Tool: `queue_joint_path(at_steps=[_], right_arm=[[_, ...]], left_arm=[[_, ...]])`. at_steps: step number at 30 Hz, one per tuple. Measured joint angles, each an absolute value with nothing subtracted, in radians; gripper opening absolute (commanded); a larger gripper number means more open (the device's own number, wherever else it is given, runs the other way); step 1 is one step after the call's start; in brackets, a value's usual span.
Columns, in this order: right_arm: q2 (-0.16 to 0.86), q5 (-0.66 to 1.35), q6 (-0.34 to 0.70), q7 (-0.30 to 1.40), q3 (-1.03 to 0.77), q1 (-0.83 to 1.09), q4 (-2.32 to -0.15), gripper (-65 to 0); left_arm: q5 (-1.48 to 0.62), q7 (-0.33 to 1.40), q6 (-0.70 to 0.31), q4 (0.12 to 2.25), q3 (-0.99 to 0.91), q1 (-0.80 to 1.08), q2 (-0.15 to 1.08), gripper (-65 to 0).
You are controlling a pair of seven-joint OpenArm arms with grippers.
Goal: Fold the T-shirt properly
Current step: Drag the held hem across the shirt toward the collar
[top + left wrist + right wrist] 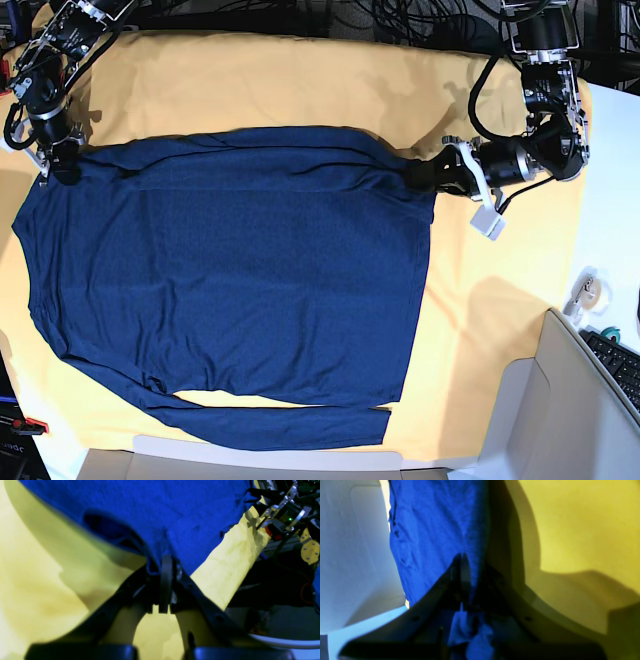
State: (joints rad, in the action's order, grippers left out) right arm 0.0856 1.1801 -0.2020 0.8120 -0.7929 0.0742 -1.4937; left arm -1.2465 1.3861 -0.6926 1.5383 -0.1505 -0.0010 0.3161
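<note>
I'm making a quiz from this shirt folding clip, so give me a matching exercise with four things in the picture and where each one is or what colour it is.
Things:
1. T-shirt
2. left gripper
3. right gripper
4. table cloth

Descriptions:
a. yellow-orange
b. shut on the shirt's right-hand edge, base view
c. dark navy, one edge held up
d. shut on the shirt's left-hand corner, base view

Pairs: 1-c, 2-b, 3-d, 4-a

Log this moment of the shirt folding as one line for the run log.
stage: corners gripped | left gripper: shut on T-shirt | right gripper: shut on T-shirt | shirt: gripped edge held up, rest on table cloth
</note>
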Motion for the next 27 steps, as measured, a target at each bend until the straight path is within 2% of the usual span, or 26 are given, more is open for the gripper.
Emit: queue_joint_path(at_steps=[8,18,27], right_arm=[[0.077,1.177,-0.205,0.817,-0.791,-0.033,-1.488,-65.0],[0.08,1.177,-0.205,0.814,-0.797,-0.149,-1.481,-65.0],[0.082,1.177,-0.206,0.788,-0.803,-0.215,-1.3,-65.0]], left_arm=[[-1.272,1.373,-0.693,1.53,-0.148,-0.131,0.316,-65.0],[-1.264,1.335,-0.693,1.325,-0.151,-0.291,0.316,-65.0],[-1.229,1.282,-0.692,1.167,-0.15,-0.349,0.332,-65.0]])
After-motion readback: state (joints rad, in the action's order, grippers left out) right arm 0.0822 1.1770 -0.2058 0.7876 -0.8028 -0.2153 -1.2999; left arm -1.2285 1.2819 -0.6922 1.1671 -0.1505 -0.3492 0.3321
